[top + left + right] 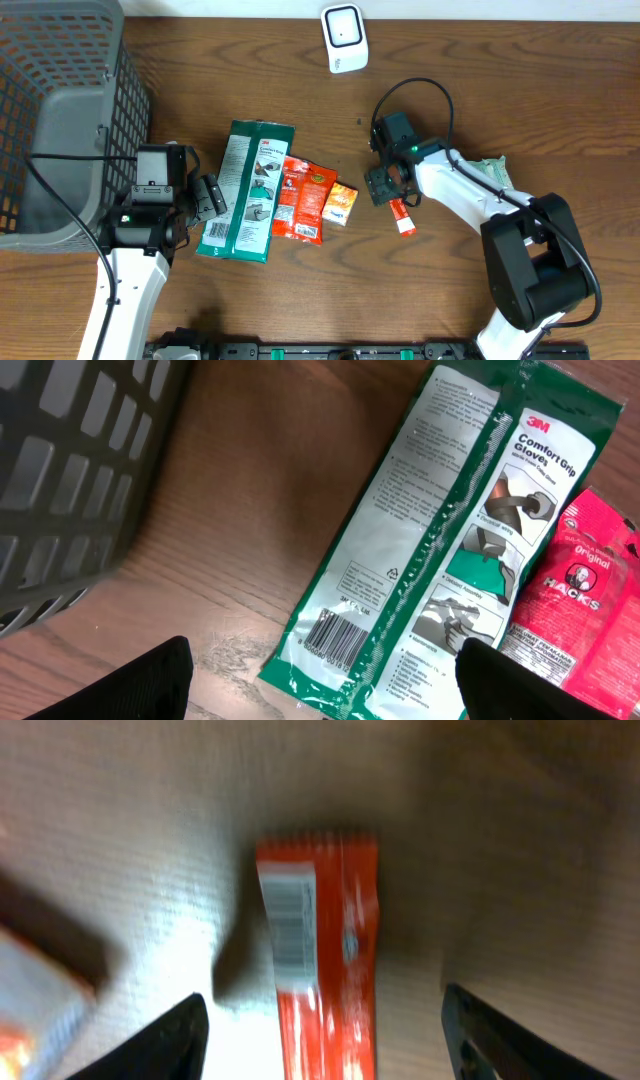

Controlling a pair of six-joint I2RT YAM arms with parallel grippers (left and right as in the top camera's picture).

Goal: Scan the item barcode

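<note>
A slim red bar wrapper (325, 970) with a white barcode patch lies on the wooden table, blurred in the right wrist view. My right gripper (322, 1025) stands open over it, with a finger on each side and neither touching it. From overhead, the bar's end (403, 218) pokes out below the right gripper (390, 192). The white scanner (343, 38) stands at the table's far edge. My left gripper (320, 680) is open and holds nothing. It hovers over the barcode corner of a green 3M gloves pack (440, 530).
Beside the gloves pack (245, 190) lie a red Hacks packet (300, 198) and a small orange packet (340, 203). A grey mesh basket (60, 110) fills the far left. A greenish item (495, 172) lies partly under the right arm.
</note>
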